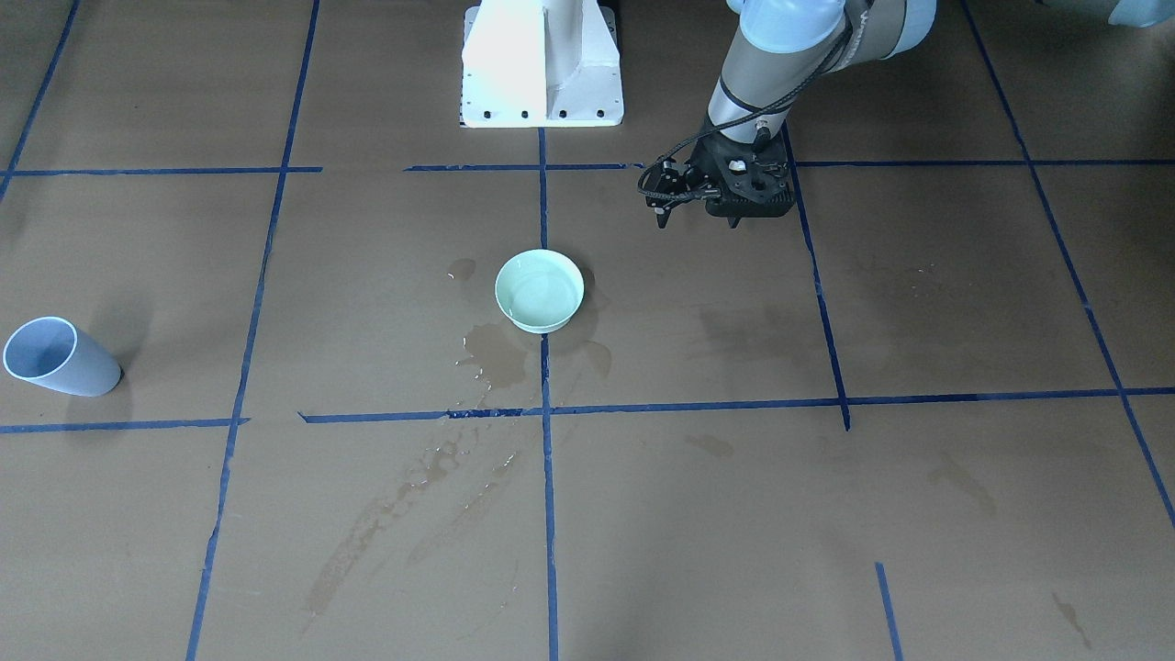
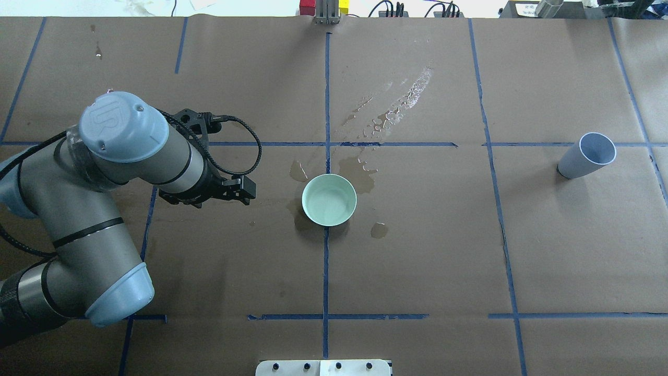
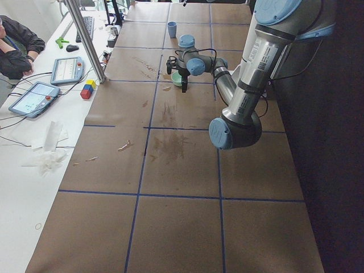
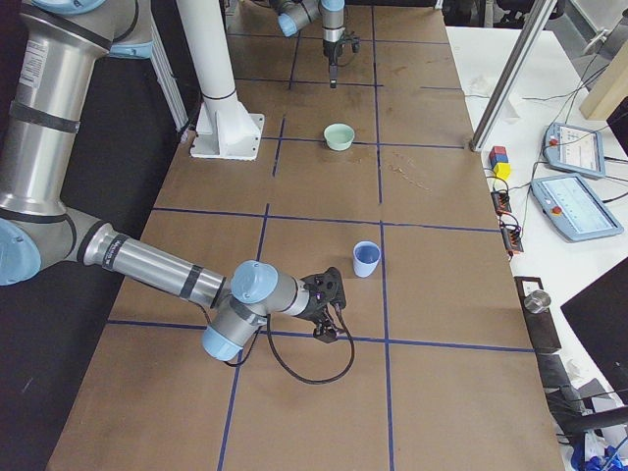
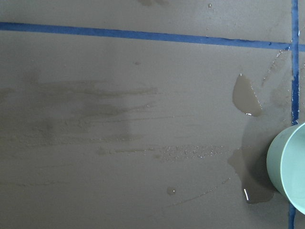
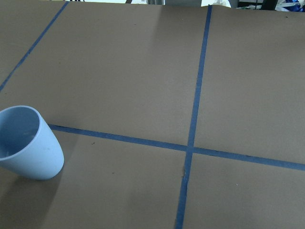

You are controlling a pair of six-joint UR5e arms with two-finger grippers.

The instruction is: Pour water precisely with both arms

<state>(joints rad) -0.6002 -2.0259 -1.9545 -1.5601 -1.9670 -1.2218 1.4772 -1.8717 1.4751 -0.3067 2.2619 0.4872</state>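
A mint-green bowl (image 1: 540,289) (image 2: 329,200) stands at the table's middle, and a faint pool of water shows inside it. Glinting spilled water (image 2: 389,112) lies on the brown board beyond the bowl. My left gripper (image 1: 698,218) (image 2: 244,190) hangs above the board beside the bowl, apart from it, open and holding nothing. Its wrist view shows only the bowl's rim (image 5: 290,171) and wet patches. A pale blue cup (image 2: 587,155) (image 6: 26,143) stands upright far to my right. My right gripper (image 4: 332,299) is near the cup (image 4: 366,258) without touching it; it is open.
The white pedestal (image 1: 542,64) sits at the robot's side of the table. Blue tape lines grid the board. Along the operators' side are tablets (image 3: 31,96), coloured blocks (image 3: 88,89), a metal post (image 3: 85,40) and a seated person's arm (image 3: 17,45).
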